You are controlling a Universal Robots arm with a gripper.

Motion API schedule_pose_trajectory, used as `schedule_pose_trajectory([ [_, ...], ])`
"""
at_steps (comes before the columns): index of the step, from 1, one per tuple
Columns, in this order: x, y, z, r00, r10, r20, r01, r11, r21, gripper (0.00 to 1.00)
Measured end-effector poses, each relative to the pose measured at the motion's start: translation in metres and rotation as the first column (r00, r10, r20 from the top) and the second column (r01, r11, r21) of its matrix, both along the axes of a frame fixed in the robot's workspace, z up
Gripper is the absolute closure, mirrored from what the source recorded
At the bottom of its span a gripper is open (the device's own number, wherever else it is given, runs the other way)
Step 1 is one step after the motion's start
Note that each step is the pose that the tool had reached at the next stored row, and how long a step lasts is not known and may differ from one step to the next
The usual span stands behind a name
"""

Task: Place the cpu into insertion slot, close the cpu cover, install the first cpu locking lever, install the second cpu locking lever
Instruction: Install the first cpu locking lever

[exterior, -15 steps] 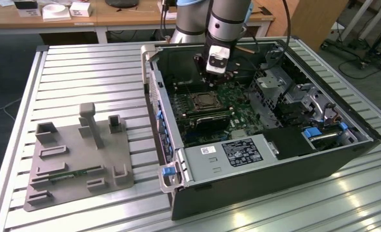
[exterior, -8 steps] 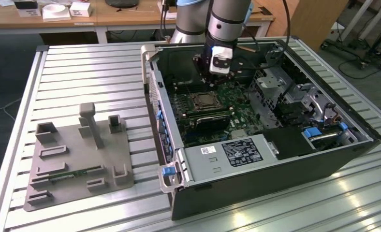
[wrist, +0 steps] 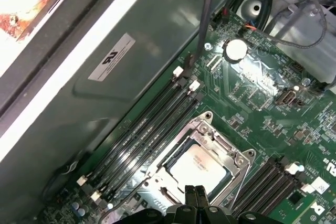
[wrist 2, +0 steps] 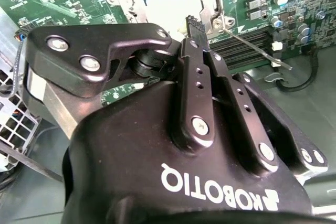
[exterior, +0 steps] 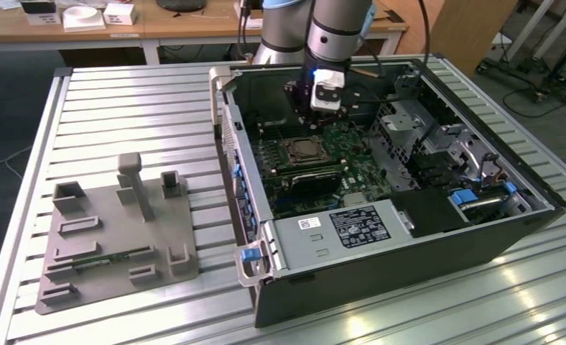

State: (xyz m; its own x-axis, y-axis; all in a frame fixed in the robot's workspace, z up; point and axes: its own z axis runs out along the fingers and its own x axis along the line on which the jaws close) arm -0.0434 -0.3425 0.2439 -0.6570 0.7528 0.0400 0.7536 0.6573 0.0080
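- Exterior view: black two-finger gripper [exterior: 322, 108] on the grey arm hangs inside the open black computer case [exterior: 388, 237]. It sits approx 1 o'clock from the square dark insertion slot w/ silvery metal rim [exterior: 302, 152], above the green circuit board [exterior: 360, 162].
- First wrist view: small flat square cpu w/ silvery-grey metal top [wrist: 197, 167] sits in the slot. Thin silvery square cpu cover [wrist: 223, 142] looks to be down around it, chip visible thru the window.
- Gripper state: fingertips pressed together, nothing between them. Tips hover at the slot's edge; contact w/ cover or rim can't be told.
- Second wrist view: thin steel wire locking lever [wrist 2: 257, 49] juts free past the slot corner, over the long narrow black memory slots [wrist 2: 254, 36]. Looks unlatched.
- Judgement: cpu + cover steps look done; lever work is in hand.
- Risk: closed tips slide off the thin springy wire, so the lever snaps back up.
- Risk: lever misses its hook if pushed straight down w/o sideways tuck, leaving the cover loose.
- Risk: tips drift onto the cover or board, scraping parts near the slot.
- View diffs: second wrist view gives the lever + gripper linkage close up; first wrist view gives the whole chip and cover.
- Exterior view adds the grey plastic fixture tray [exterior: 110, 237], approx 9 o'clock of the case, on the slatted aluminium table [exterior: 120, 93].
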Motion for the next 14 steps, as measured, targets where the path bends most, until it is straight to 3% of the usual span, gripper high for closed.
schedule_pose_trajectory([
  [14, -0.0063, 0.0, 0.0, 1.0, 0.005, -0.0001, -0.005, 1.0, -0.0001, 0.9],
])
